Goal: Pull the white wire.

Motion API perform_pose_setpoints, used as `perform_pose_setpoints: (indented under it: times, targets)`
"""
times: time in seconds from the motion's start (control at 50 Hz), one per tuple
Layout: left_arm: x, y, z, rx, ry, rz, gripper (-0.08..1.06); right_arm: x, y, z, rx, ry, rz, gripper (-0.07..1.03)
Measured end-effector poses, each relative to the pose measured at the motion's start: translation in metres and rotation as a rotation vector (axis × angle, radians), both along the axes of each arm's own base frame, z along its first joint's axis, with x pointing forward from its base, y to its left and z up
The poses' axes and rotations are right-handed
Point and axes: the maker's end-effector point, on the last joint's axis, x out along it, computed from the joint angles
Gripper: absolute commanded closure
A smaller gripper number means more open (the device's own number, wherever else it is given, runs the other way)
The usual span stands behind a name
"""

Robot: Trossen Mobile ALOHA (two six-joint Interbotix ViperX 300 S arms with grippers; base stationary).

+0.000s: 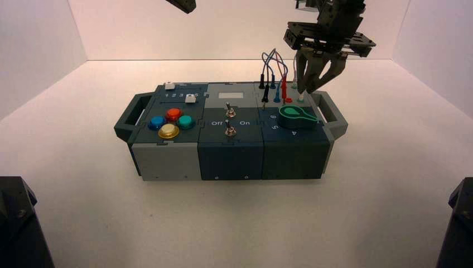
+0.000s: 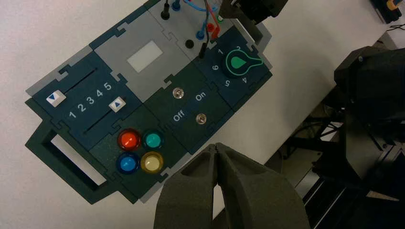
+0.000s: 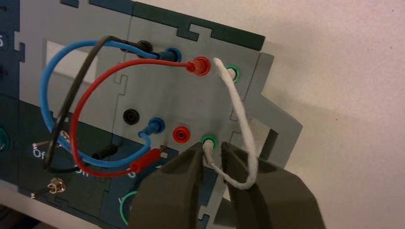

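Right wrist view: the right gripper (image 3: 213, 153) stands over the box's wire panel, its fingers (image 3: 177, 176) a narrow gap apart on either side of one plug of the white wire (image 3: 241, 125), at a green socket (image 3: 208, 140); whether they press it cannot be told. The wire arches to a second green socket (image 3: 232, 72). Its loop passes in front of one finger. The left gripper (image 2: 217, 149), closed, hangs above the box (image 1: 167, 159).
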Motion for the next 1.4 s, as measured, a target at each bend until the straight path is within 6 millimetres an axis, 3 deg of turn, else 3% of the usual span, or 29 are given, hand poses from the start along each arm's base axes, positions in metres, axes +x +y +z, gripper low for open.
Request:
perform_pose_setpoints:
  times: [0.06,0.16,0.58,0.88,1.4]
  targets:
    - [0.0,0.0,0.001,-0.001,-0.001,0.0,1.01,0.0,0.001,0.0,0.002,-0.001,0.002,0.94]
    - [0.0,0.0,0.0,0.0,0.0,0.0,1.01,0.0,0.002,0.0,0.0,-0.002,0.008,0.98]
    - [0.0,0.0,0.0,0.0,0.0,0.0,1.01,-0.001,0.006,0.005,-0.009,0.017,0.031,0.98]
    - [0.0,0.0,0.0,-0.001,-0.001,0.0,1.01,0.005,0.01,0.027,0.006,-0.007,0.044,0.98]
    - [0.0,0.0,0.0,0.001,-0.002,-0.002,1.01,-0.015,-0.001,0.042,-0.05,0.055,0.121,0.97]
